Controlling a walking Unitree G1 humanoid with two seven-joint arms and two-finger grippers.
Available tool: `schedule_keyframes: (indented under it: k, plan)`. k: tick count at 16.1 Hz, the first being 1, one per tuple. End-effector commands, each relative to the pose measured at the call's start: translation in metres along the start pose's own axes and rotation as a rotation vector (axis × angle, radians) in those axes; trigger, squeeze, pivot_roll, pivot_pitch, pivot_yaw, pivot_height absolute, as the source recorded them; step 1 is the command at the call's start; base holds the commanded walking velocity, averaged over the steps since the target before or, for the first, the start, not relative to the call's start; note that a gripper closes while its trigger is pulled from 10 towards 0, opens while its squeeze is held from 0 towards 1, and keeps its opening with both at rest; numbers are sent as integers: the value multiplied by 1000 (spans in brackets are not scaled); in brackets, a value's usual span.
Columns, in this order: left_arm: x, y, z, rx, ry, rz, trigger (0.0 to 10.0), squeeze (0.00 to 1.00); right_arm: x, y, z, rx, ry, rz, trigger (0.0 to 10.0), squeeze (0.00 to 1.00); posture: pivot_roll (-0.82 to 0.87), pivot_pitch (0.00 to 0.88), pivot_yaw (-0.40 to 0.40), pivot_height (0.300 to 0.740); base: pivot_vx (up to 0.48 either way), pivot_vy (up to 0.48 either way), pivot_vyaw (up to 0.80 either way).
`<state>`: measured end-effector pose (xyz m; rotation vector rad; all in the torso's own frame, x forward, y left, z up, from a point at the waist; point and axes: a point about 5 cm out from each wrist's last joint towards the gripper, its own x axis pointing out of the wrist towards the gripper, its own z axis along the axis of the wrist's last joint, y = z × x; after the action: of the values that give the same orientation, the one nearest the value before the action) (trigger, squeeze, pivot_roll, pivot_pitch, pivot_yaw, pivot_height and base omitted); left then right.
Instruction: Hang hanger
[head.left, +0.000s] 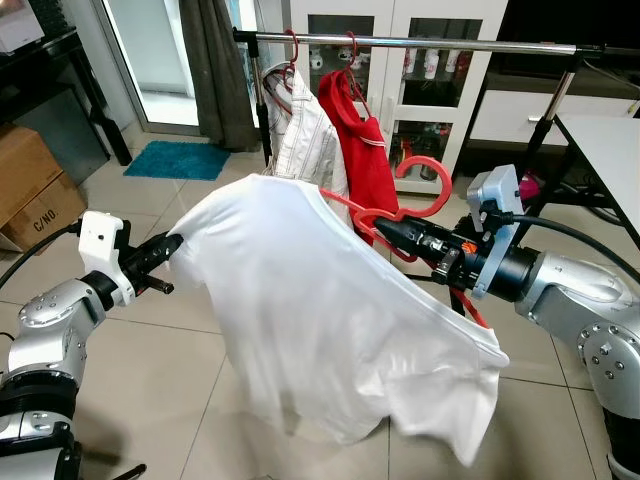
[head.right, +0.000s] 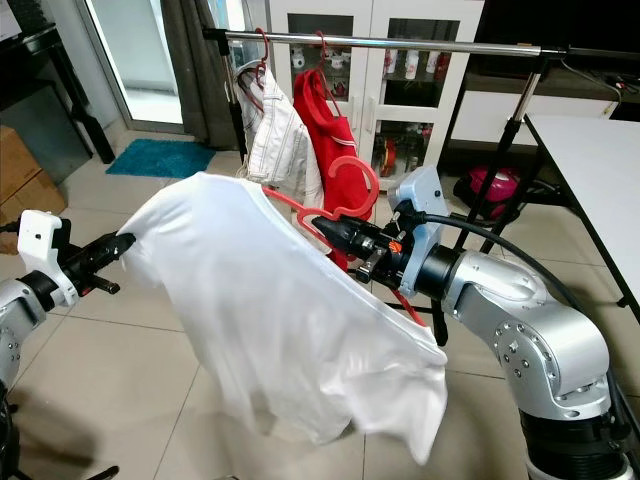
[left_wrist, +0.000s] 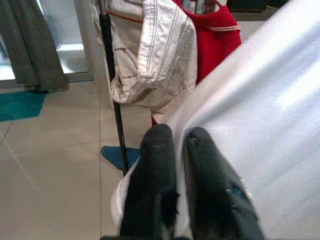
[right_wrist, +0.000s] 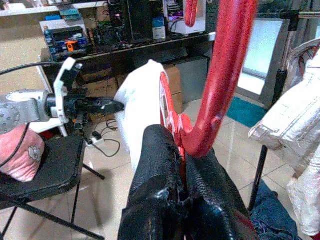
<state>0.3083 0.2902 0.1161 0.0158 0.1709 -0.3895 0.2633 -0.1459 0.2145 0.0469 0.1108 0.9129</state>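
Red hanger (head.left: 400, 205) pinched in right gripper (head.left: 392, 232) fingers; white shirt (head.left: 330, 320) sleeve pinched by left gripper (head.left: 172, 243), below rail (head.left: 430, 42).

Both arms raised forward, fingers (head.left: 398, 232) clamped

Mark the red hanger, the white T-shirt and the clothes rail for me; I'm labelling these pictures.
red hanger (head.left: 432, 178): left eye view, on its curved hook.
white T-shirt (head.left: 320, 310): left eye view, on the middle of the cloth.
clothes rail (head.left: 450, 43): left eye view, on the bare metal bar.
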Motion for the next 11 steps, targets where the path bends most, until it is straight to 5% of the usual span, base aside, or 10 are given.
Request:
schedule_keyframes:
  k: [1,7,9,11]
  plan:
    - [-4,4,5,25,-6,9,10000,1000,-3,-3,-1,4,2,-44,10000,0,-183,0,64,740,0,0,0]
    - [14,-27,21,98,-30,-152,10000,1000,14,-19,-16,21,50,-281,10000,0,-179,0,56,740,0,0,0]
    - [24,-58,28,82,-69,-254,10000,1000,18,-20,-23,17,70,-349,10000,0,-179,0,52,740,0,0,0]
    - [30,-77,27,85,-64,-231,10000,1000,19,-25,-33,60,74,-471,10000,0,-177,0,57,740,0,0,0]
